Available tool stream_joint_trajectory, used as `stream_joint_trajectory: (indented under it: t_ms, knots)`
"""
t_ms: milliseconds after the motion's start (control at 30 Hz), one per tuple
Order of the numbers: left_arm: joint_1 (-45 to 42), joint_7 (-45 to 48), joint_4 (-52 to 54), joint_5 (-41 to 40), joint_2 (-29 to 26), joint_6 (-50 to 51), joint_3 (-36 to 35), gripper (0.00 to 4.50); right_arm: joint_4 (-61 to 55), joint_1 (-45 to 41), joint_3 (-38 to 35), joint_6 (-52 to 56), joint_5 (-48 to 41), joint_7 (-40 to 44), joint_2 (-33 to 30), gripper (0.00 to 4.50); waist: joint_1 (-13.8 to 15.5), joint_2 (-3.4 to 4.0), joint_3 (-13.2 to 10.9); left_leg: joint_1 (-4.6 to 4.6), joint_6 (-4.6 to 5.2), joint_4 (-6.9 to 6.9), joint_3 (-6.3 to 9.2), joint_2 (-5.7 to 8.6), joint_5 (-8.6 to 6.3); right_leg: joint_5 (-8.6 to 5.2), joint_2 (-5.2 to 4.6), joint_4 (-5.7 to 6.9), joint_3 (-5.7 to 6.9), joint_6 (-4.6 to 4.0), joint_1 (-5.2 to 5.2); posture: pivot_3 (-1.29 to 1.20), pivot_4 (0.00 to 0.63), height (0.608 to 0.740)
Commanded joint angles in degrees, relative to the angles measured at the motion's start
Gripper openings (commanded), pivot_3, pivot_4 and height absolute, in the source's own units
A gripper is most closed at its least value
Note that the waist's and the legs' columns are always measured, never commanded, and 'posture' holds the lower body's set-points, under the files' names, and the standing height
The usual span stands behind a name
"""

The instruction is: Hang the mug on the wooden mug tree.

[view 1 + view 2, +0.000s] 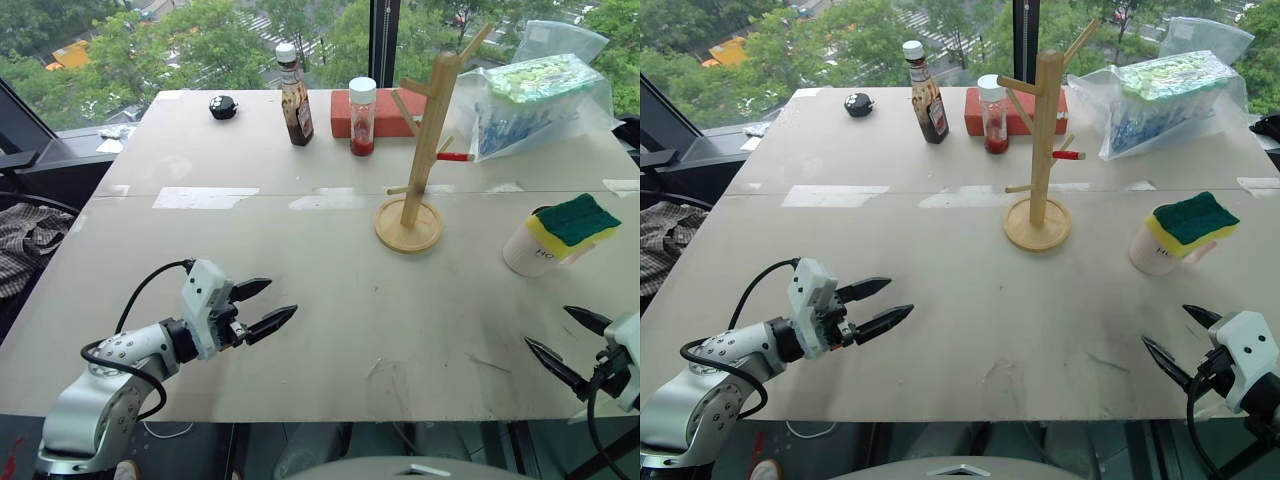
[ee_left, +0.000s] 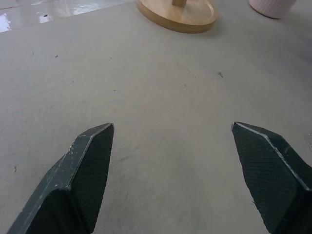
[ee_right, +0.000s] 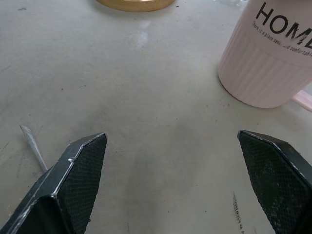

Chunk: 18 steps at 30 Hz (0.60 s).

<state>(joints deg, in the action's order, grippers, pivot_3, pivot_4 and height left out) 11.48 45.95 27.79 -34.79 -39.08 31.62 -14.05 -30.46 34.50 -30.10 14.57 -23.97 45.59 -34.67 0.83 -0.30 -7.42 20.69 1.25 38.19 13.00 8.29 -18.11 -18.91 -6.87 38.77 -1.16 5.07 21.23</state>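
Note:
The cream mug (image 1: pixel 524 256) stands upright at the table's right, with dark "HOME" lettering on its side (image 3: pixel 265 63) and a green-and-yellow sponge (image 1: pixel 573 224) lying over its mouth. The wooden mug tree (image 1: pixel 423 140) stands left of it near the table's middle, on a round base (image 1: pixel 408 228), with one red-tipped peg. My right gripper (image 1: pixel 548 326) is open and empty near the front right edge, a little short of the mug. My left gripper (image 1: pixel 282 298) is open and empty low over the front left of the table, pointing toward the tree's base (image 2: pixel 178 14).
At the back stand a brown sauce bottle (image 1: pixel 294 96), a white-capped jar with red contents (image 1: pixel 362 118) and a red block (image 1: pixel 385 112). A plastic bag of goods (image 1: pixel 540 95) sits back right, a small black object (image 1: pixel 223 107) back left. A window lies beyond.

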Motion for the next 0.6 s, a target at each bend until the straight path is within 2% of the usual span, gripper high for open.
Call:
stream_joint_trajectory:
  t_ms: [33,133,233,400,600]
  knots:
    - [-2.7,1.1,-1.2,-0.4,0.7,-2.1,0.6,3.95,-1.7,-1.0,0.5,-2.4,1.7,-2.1,1.2,4.36,0.0,0.00,0.0,0.00,0.00,0.00,0.00,0.00,0.00,0.00,0.00,0.00,0.00,0.00,0.00,0.00,0.150,0.740]
    - [-6.0,1.8,-3.4,-0.5,2.7,-3.2,2.6,3.95,-5.2,-2.2,3.3,-1.8,3.4,-6.4,4.0,4.36,0.1,0.00,0.0,-0.01,0.00,0.03,0.06,-0.01,0.00,0.00,0.02,0.07,0.08,0.00,-0.01,0.00,0.150,0.740]
    - [-8.2,4.1,-3.2,-2.7,3.4,-3.5,3.0,3.95,-7.2,-2.5,2.8,-0.7,4.7,-8.7,4.4,4.36,0.0,0.00,0.0,-0.01,0.00,0.05,0.01,-0.01,0.00,0.00,0.02,0.08,0.01,0.00,0.00,0.00,0.150,0.740]
    - [-10.0,13.8,0.5,-7.1,1.3,-5.1,4.2,3.95,-12.0,-3.7,-3.8,5.7,5.8,-14.9,3.4,4.36,0.0,-0.02,0.0,0.03,0.01,0.01,-0.10,0.00,0.00,0.01,0.02,0.04,-0.01,0.01,0.09,0.00,0.150,0.740]
    - [-16.4,16.7,-0.3,-10.2,0.6,-4.0,6.4,3.95,-15.5,-5.1,-11.1,9.8,2.7,-16.9,2.7,4.36,0.0,-0.01,0.0,0.03,0.01,0.00,-0.06,-0.03,0.00,0.01,0.05,0.07,-0.06,0.01,0.08,0.00,0.150,0.740]
